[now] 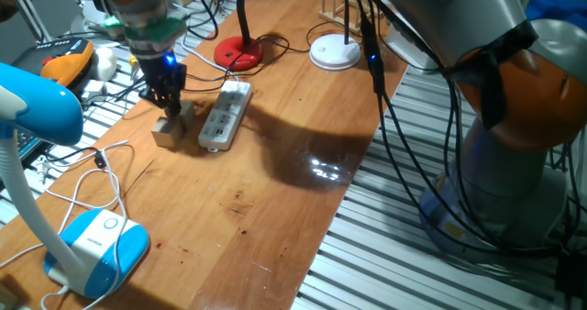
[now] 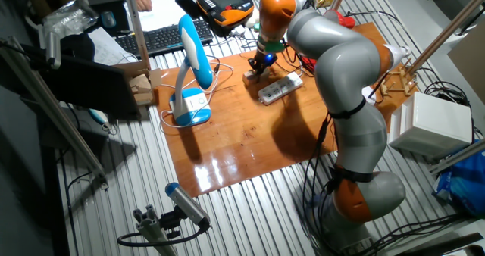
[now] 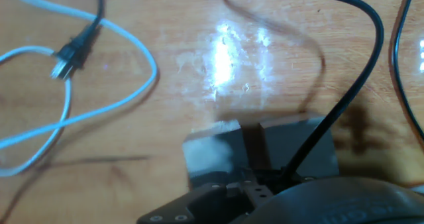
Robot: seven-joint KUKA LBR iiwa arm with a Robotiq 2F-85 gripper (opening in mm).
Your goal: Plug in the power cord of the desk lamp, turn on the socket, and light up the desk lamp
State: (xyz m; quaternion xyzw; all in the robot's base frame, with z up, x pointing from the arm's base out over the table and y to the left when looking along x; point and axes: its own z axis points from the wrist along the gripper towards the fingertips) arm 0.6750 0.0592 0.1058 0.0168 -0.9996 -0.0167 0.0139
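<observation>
The desk lamp's red base (image 1: pixel 238 51) with its black stem stands at the table's back. Its thin black power cord (image 1: pixel 206 70) runs left to my gripper (image 1: pixel 168 104). In the hand view the cord (image 3: pixel 361 71) curves down and ends between my fingers, low over a small grey block (image 3: pixel 218 151); the plug itself is hidden there. The fingers stand close together, shut on the cord's end. The white socket strip (image 1: pixel 227 116) lies just right of the block (image 1: pixel 168 133). The other fixed view shows the gripper (image 2: pixel 260 65) beside the strip (image 2: pixel 279 88).
A large blue-and-white lamp (image 1: pixel 92 241) stands front left, its white cable (image 3: pixel 126 38) looping near a loose black plug (image 3: pixel 68 58). A white disc lamp base (image 1: pixel 335 51) sits at the back right. The table's right edge (image 1: pixel 353 182) runs diagonally.
</observation>
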